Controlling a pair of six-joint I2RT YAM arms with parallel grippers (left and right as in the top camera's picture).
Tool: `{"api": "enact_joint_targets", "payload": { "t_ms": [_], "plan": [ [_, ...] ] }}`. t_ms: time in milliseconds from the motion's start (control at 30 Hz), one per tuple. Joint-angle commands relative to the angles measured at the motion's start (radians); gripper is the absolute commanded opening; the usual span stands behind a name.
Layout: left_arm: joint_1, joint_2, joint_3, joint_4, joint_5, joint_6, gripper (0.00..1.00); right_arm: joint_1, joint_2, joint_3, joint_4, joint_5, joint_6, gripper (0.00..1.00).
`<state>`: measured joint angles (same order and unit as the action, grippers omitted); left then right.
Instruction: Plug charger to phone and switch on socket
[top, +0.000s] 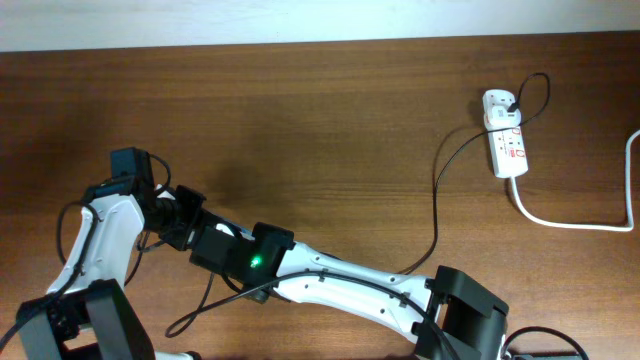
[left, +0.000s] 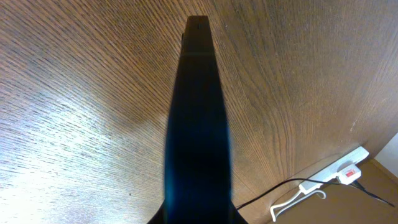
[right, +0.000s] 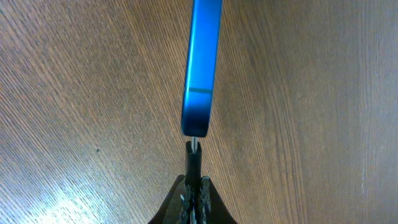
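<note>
My left gripper (top: 168, 215) is shut on the phone (left: 198, 118) and holds it edge-on above the table. In the right wrist view the phone (right: 202, 62) shows as a bright blue slim bar. My right gripper (right: 194, 185) is shut on the charger's small black connector (right: 194, 160). Its silver tip sits at the phone's lower end, with a little metal still showing. In the overhead view both grippers meet at the left and hide the phone. The charger cable (top: 436, 200) runs up to its plug in the white socket (top: 505, 145) at the far right.
The socket's thick white cord (top: 570, 222) curves off the right table edge. The socket also shows in the left wrist view (left: 348, 169) near the table edge. Cable slack (top: 205, 305) lies by the arm bases at the front. Bare wooden table (top: 320, 120) lies between.
</note>
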<state>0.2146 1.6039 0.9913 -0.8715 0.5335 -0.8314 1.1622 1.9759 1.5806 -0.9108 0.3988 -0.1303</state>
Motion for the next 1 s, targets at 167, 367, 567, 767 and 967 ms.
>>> {"api": "enact_joint_targets", "payload": {
  "t_ms": [167, 367, 567, 767, 967],
  "plan": [
    [-0.004, 0.003, 0.021, -0.005, 0.015, -0.009, 0.00, 0.003, 0.008, 0.018, 0.006, -0.005, 0.007, 0.04],
    [-0.004, 0.003, 0.021, -0.005, 0.015, -0.009, 0.00, 0.004, 0.008, 0.018, -0.019, -0.005, 0.008, 0.04],
    [-0.004, 0.003, 0.021, -0.005, 0.015, -0.009, 0.00, 0.003, 0.008, 0.018, -0.023, -0.005, 0.008, 0.04],
    [-0.003, 0.003, 0.021, -0.009, 0.015, -0.009, 0.00, 0.003, 0.010, 0.017, 0.003, -0.005, 0.007, 0.04],
    [-0.004, 0.003, 0.021, -0.013, 0.014, -0.008, 0.00, 0.002, 0.012, 0.016, 0.003, -0.005, 0.007, 0.04]
  ]
}}
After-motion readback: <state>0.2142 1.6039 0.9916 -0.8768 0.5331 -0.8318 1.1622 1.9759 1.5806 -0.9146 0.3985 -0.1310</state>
